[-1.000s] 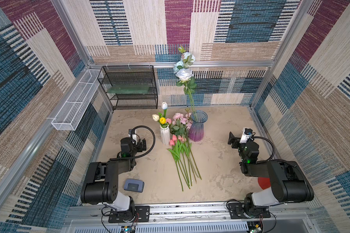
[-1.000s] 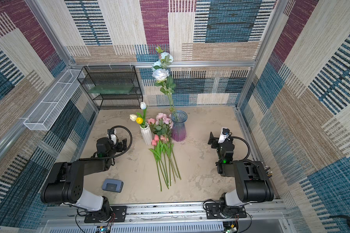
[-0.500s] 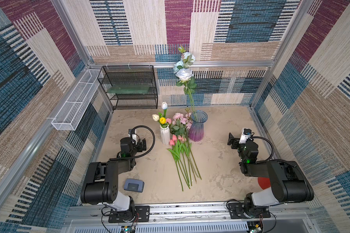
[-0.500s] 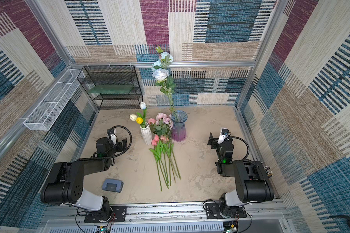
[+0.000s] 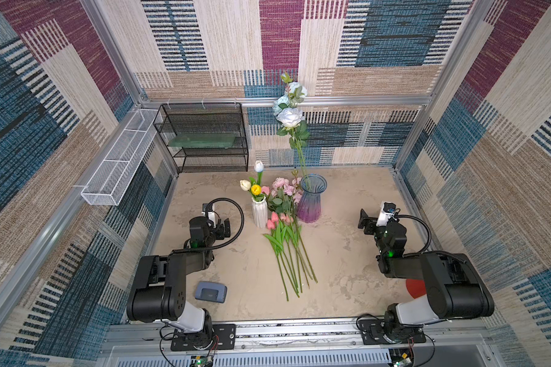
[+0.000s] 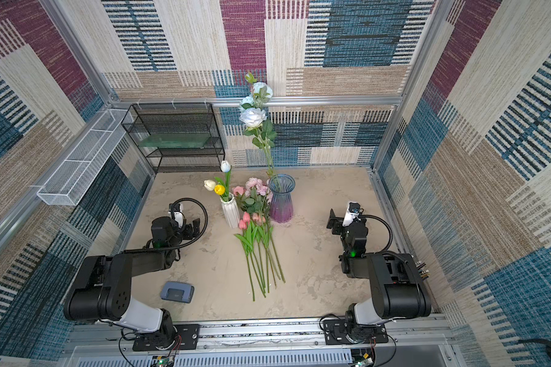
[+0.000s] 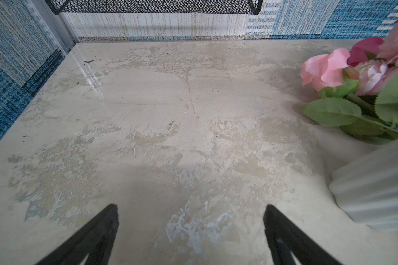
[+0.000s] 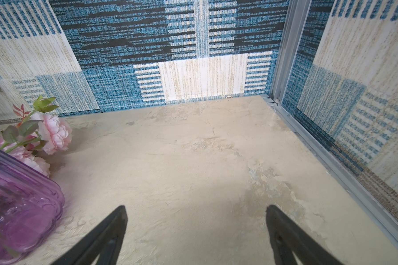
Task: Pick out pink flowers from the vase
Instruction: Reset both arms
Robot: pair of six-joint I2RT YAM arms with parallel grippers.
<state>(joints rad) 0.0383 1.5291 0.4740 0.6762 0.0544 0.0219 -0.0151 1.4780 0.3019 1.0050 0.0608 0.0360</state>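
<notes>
While pink flowers lie mid-frame on desk, left arm folded low, left fingers wide, right arm folded low, right fingers wide.

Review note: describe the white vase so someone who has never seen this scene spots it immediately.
Find the black mesh shelf at the back wall, then come forward onto the table, where two vases flank pink flowers. The white vase is the one nearer the shelf. Unlike the purple glass vase, it is opaque, ribbed and holds white and yellow tulips.
</notes>
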